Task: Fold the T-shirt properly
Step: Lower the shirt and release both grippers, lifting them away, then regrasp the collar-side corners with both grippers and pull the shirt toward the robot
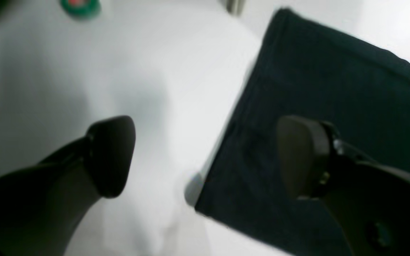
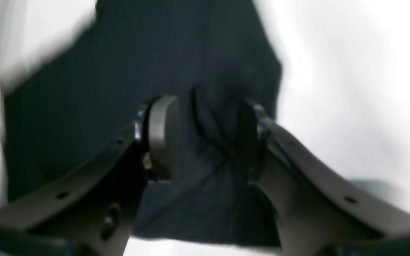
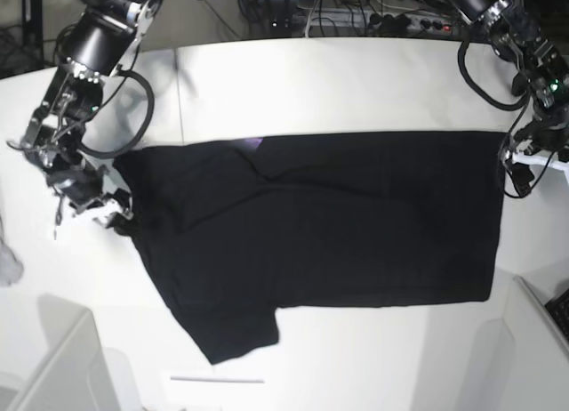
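Now the right gripper [image 3: 114,208] sits at the left edge of the T-shirt [image 3: 338,220], its jaws part open and empty above the black cloth. That shirt lies flat across the white table [image 3: 356,82]. Far right, the left gripper [image 1: 205,156] hangs spread wide over the shirt's corner, holding nothing.

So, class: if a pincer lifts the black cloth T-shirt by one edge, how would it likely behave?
The black cloth T-shirt would probably drape limply: it lies flat on the white table with soft creases. Cloth creasing below the right pincer pads suggests it gathers rather than staying stiff. It likely drags, not rolls.
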Motion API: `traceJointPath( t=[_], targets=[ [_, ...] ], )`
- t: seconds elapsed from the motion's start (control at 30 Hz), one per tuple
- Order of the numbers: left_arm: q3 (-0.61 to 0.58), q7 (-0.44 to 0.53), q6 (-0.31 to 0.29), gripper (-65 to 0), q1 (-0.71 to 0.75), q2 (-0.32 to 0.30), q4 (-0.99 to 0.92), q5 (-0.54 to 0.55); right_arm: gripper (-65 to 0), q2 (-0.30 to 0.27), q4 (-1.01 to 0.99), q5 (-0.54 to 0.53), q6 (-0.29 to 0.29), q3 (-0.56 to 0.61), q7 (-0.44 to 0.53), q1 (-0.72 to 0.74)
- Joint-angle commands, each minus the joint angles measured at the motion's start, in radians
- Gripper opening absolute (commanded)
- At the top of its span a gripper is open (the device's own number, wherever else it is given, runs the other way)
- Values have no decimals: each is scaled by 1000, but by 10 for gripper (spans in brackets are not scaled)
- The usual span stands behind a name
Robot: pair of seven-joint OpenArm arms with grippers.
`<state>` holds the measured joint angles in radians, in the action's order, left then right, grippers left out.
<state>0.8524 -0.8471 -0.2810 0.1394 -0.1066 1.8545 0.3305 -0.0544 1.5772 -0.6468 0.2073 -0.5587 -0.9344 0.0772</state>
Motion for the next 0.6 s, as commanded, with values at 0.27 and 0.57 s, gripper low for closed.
traceJointPath(
  t=[0.27,0.57],
  targets=[
    [170,9,-96,-48,147,58,-48,259,-384,121,302,-15,-79,-17,182,-270],
    [169,12,-99,-48,84,55,-261,278,-384,149,211,-20,-78,-19,206,-347]
  ],
)
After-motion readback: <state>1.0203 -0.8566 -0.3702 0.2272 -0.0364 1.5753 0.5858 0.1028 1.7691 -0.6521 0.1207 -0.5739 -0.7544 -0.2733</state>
